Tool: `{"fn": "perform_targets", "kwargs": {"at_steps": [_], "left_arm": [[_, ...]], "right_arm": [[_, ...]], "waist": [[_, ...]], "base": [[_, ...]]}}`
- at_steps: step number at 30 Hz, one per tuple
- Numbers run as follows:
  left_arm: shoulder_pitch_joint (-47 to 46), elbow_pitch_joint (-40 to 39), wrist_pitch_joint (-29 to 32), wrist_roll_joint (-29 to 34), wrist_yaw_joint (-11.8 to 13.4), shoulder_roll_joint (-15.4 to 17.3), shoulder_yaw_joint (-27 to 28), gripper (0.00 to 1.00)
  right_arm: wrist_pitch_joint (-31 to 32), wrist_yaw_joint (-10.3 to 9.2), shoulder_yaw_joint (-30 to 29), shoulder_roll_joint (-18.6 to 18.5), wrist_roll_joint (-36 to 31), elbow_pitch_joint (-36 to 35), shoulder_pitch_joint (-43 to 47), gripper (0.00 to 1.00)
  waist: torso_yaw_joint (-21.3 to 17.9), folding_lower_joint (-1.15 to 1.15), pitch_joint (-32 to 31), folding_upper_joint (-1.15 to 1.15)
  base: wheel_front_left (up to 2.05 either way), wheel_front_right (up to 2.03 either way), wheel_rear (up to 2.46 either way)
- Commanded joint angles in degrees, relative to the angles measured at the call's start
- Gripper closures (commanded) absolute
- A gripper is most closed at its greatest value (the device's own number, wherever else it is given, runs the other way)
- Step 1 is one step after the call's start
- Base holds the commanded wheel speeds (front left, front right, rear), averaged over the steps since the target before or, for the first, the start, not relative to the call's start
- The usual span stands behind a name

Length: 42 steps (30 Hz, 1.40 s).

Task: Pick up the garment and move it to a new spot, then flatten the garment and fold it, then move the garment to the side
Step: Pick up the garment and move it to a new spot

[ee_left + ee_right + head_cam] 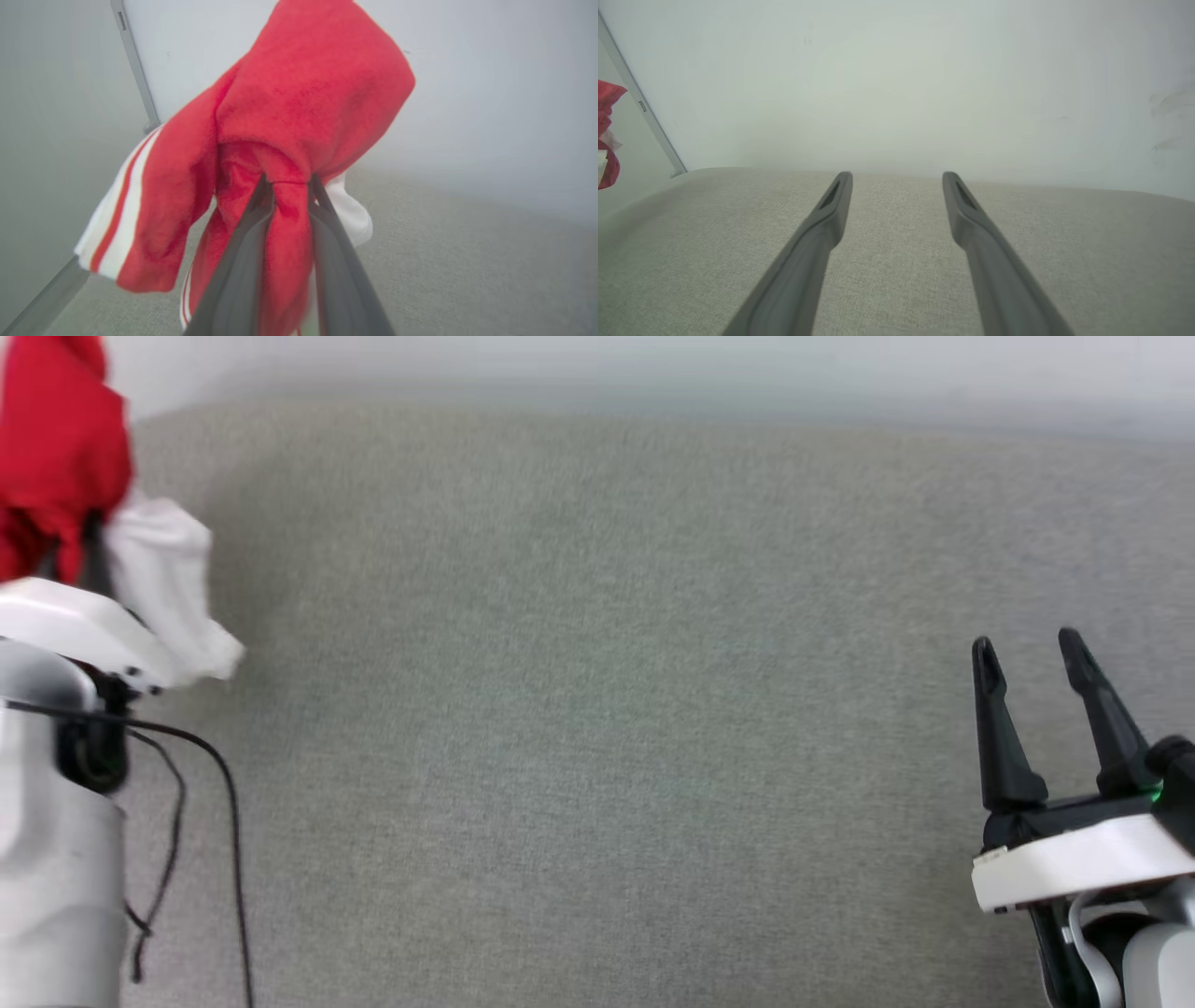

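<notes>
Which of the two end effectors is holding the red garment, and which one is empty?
The left end effector: it is shut on a fold of the garment. The right end effector stands open and empty above the grey surface.

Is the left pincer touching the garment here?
Touching. The left wrist view shows the left pincer closed on a bunched fold of the red garment, cloth pinched between its jaws.
</notes>
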Motion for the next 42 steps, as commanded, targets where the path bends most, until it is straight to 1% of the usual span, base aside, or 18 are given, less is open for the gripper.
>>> {"fn": "perform_targets", "kwargs": {"at_steps": [1,6,13,14,19,21,27,31,35,36,37,38,42], "left_arm": [[2.1,-1.6,-0.2,0.1,0.2,-1.3,-0.8,1.0],[6.6,-6.3,1.2,0.4,-0.3,-4.5,-3.8,1.0],[13.4,-13.8,4.0,1.9,-1.1,-9.6,-11.4,1.0],[13.4,-13.8,4.0,1.9,-1.1,-9.6,-11.4,1.0],[18.5,-17.9,6.0,2.5,-1.7,-12.7,-17.6,1.0],[20.5,-18.9,6.8,1.8,-1.9,-14.1,-20.3,1.0],[24.9,-19.1,9.4,0.4,-2.1,-17.4,-29.9,1.0],[26.4,-17.9,9.8,0.2,-2.2,-18.2,-36.3,1.0],[26.9,-16.7,8.9,-1.3,-2.2,-18.4,-40.4,1.0],[26.5,-16.5,8.3,-1.4,-2.2,-18.3,-41.3,0.56],[26.4,-16.3,7.8,-1.9,-2.2,-18.3,-42.1,0.18],[26.3,-16.4,7.1,-2.1,-2.2,-18.2,-42.6,0.0],[25.9,-17.1,3.2,-2.1,-2.1,-17.5,-43.8,0.0]], "right_arm": [[-0.2,-0.01,-0.4,0.2,1.0,0.5,1.3,0.0],[0.0,-0.01,-1.1,0.2,1.2,0.8,3.6,0.0],[1.3,-0.01,-1.5,0.2,1.2,0.5,6.6,0.0],[1.3,-0.01,-1.5,0.2,1.2,0.5,6.6,0.0],[2.4,-0.01,-1.5,0.2,1.6,-0.1,8.4,0.0],[2.8,-0.01,-1.3,0.2,1.8,-0.5,8.7,0.0],[3.1,-0.01,-1.0,0.2,1.5,-1.2,8.5,0.0],[2.8,-0.01,-0.6,0.2,1.8,-0.9,7.7,0.0],[2.5,-0.01,-0.3,0.2,2.0,-0.7,7.5,0.0],[2.5,-0.01,-0.4,0.2,2.0,-0.5,7.5,0.0],[2.6,-0.01,-0.3,0.2,2.1,-0.3,7.7,0.0],[2.7,-0.01,-0.1,0.2,2.1,-0.2,7.8,0.0],[3.0,-0.01,0.2,0.2,2.0,0.6,8.9,0.0]], "waist": [[-2.1,0.01,-4.0,0.0],[-4.2,0.01,-7.4,0.0],[-7.0,0.01,-11.2,0.0],[-7.0,0.01,-11.2,0.0],[-8.8,0.01,-12.5,0.0],[-9.5,0.01,-12.5,0.0],[-10.7,0.01,-11.0,0.0],[-11.0,0.01,-10.1,0.0],[-11.1,0.01,-9.6,0.0],[-11.0,0.01,-9.8,0.0],[-11.0,0.01,-10.0,0.0],[-11.0,0.01,-10.2,0.0],[-10.4,0.01,-12.0,0.0]], "base": [[0.0,0.0,0.0],[0.0,0.0,0.0],[0.0,0.0,0.0],[0.0,0.0,0.0],[0.0,0.0,0.0],[0.0,0.0,0.0],[0.0,0.0,0.0],[0.0,0.0,0.0],[0.0,0.0,0.0],[0.0,0.0,0.0],[0.0,0.0,0.0],[0.0,0.0,0.0],[0.0,0.0,0.0]]}}
